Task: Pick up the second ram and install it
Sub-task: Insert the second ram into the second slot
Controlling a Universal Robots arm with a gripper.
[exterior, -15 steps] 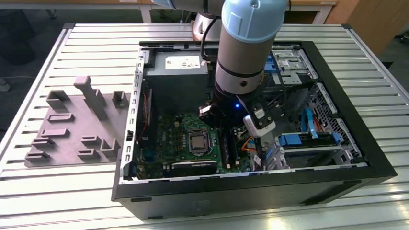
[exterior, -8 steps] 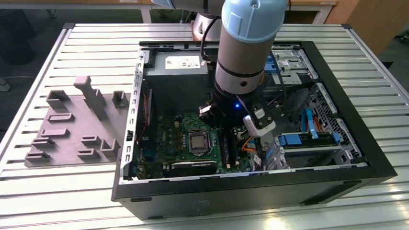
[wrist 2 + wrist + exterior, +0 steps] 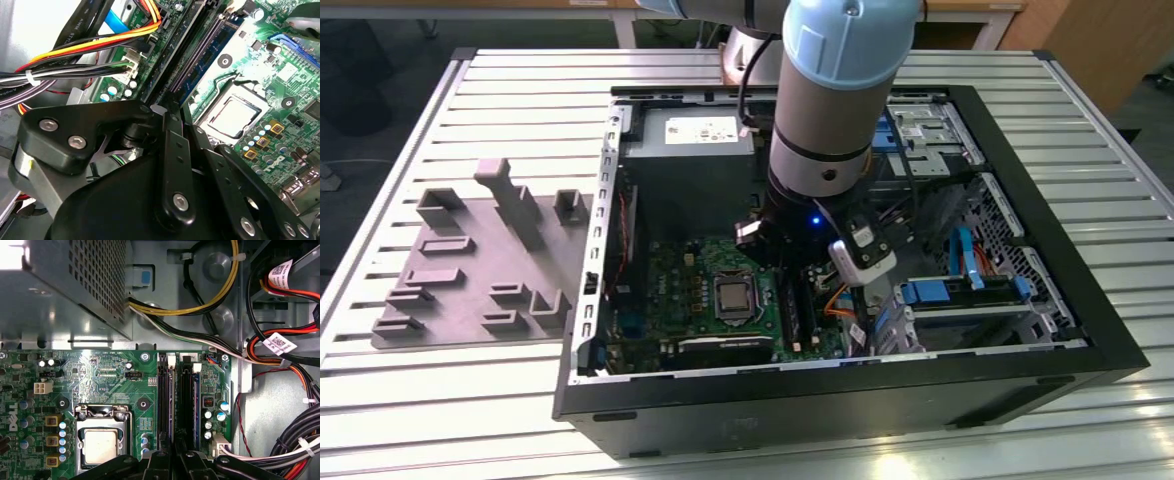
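Observation:
My gripper (image 3: 787, 265) reaches down inside the open computer case (image 3: 1067, 350), just above the long black memory slots (image 3: 186, 405) beside the processor socket (image 3: 102, 442). In both wrist views the black fingers (image 3: 161, 462) stand close together with a narrow gap. The second ram (image 3: 174, 432) shows edge-on as a thin strip running out from between the fingertips, in line with the slots. In the second wrist view the gripper (image 3: 167, 107) points along the slots (image 3: 200, 52). I cannot tell how deep the strip sits in a slot.
A perforated metal power supply box (image 3: 75, 285) lies close beyond the slots. Cable bundles (image 3: 280, 355) crowd one side of the motherboard. Blue drive brackets (image 3: 961, 290) sit at the exterior view's right. A grey moulded fixture (image 3: 480, 260) lies on the slatted table at the exterior view's left.

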